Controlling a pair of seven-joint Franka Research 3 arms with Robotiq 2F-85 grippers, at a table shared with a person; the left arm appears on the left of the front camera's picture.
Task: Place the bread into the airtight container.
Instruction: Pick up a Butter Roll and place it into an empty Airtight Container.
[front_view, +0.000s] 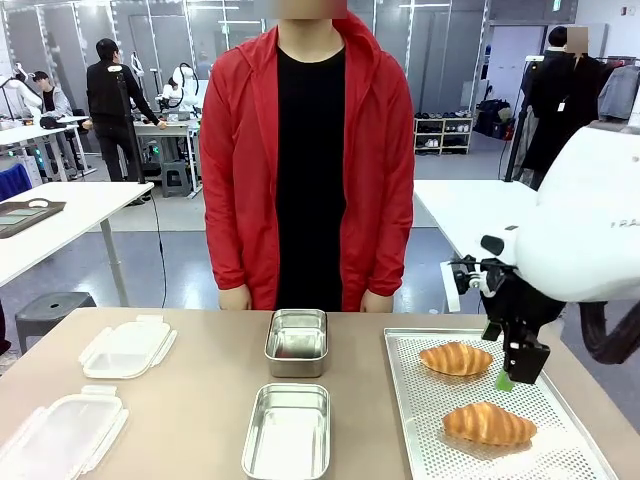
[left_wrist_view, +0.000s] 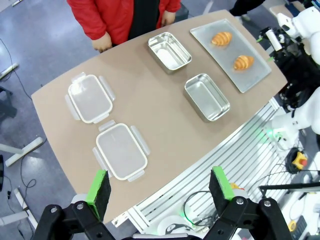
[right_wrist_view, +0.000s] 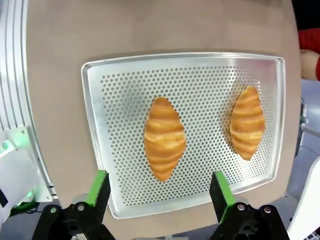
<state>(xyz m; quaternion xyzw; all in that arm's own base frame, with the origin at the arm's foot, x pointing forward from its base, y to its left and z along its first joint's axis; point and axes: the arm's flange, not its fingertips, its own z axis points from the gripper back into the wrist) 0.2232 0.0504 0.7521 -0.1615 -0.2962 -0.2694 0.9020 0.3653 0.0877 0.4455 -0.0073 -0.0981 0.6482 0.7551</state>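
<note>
A golden-brown croissant (right_wrist_view: 164, 138) is laid mid-way along the perforated silver baking tray (right_wrist_view: 125, 90) at the brown table's (front_view: 200, 400) right edge. Above it the right gripper (right_wrist_view: 159, 181) is held wide open and empty; the left gripper (left_wrist_view: 160, 182) is spread wide too.

Looks like a robotics lab: long white worktables (front_view: 70, 210), glass partitions (front_view: 440, 50), a shelf rack (front_view: 443, 135) of gear, people (front_view: 112, 100) standing farther back, grey floor (front_view: 180, 262).

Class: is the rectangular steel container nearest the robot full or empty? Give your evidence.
Empty. The nearer rectangular steel container shows a bare shiny bottom; both golden croissants lie on the perforated metal tray.
</note>
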